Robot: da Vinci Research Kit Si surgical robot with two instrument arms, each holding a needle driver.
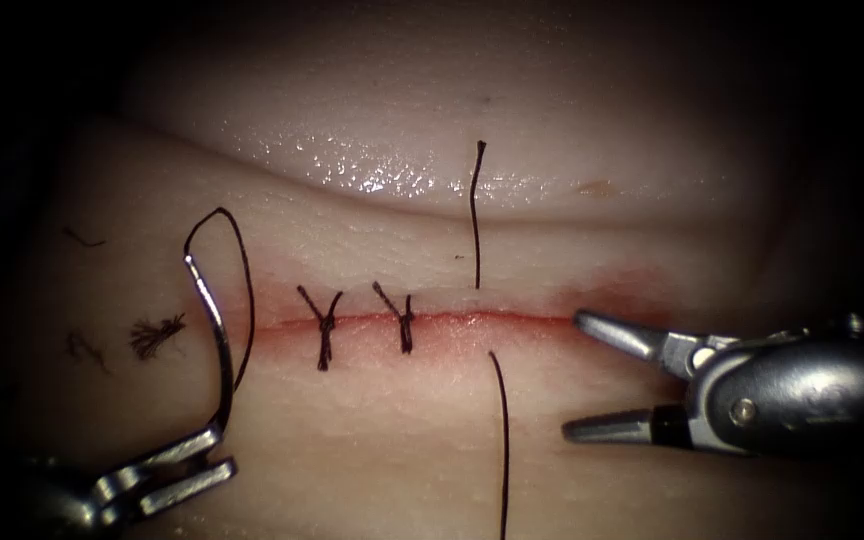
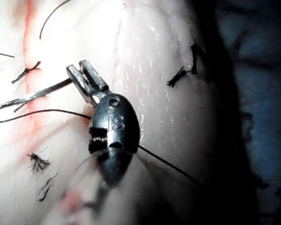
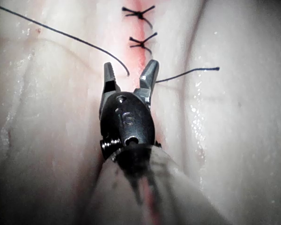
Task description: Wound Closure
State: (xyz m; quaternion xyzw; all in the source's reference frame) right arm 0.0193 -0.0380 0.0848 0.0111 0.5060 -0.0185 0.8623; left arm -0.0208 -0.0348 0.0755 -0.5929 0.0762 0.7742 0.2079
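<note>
With two knotted stitches (image 1: pixel 362 325) done and a third thread (image 1: pixel 476 215) apparently through the cut (image 1: pixel 512 318) but untied, your left tool (image 1: pixel 180 470) grips the needle (image 1: pixel 214 330) by its end, clear of the tissue (image 1: pixel 572 120), while your right tool (image 1: pixel 587 375) gapes empty.

The only readable marks are embossed characters on the metal wrist housings just behind each claw. The left claw (image 2: pixel 87 77) has "iS" stamped on its rounded housing (image 2: pixel 114 119). The right claw (image 3: pixel 130 75) carries the same "iS" mark on its housing (image 3: pixel 127 119).
</note>
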